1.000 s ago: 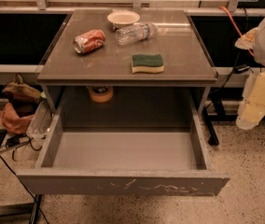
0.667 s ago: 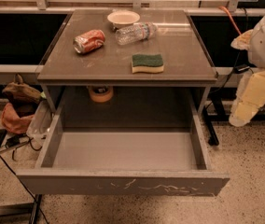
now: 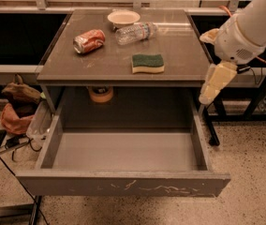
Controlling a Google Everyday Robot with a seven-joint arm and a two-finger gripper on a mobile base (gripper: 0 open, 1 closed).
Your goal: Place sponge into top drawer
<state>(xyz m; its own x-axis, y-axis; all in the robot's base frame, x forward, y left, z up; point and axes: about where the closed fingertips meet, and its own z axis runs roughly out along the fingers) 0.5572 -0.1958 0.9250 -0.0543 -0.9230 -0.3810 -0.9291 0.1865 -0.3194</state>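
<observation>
The sponge (image 3: 148, 63), dark green on top with yellow foam below, lies flat on the grey table top (image 3: 180, 46) near its front edge, right of centre. The top drawer (image 3: 123, 185) stands pulled fully open below the table, its scratched front panel nearest the camera and its inside bare but for a tape roll at the back. My gripper (image 3: 209, 92) hangs at the right edge of the table, to the right of the sponge and above the drawer's right side wall, below the white arm. It holds nothing.
On the table's far part lie a crushed orange can (image 3: 89, 41), a clear plastic bottle (image 3: 136, 32) on its side and a pale bowl (image 3: 123, 18). A tape roll (image 3: 100, 93) sits under the table top. Bags and cables (image 3: 17, 110) lie on the floor left.
The arm and gripper have moved left and down, from beside the table toward its right edge. The sponge and drawer have not moved.
</observation>
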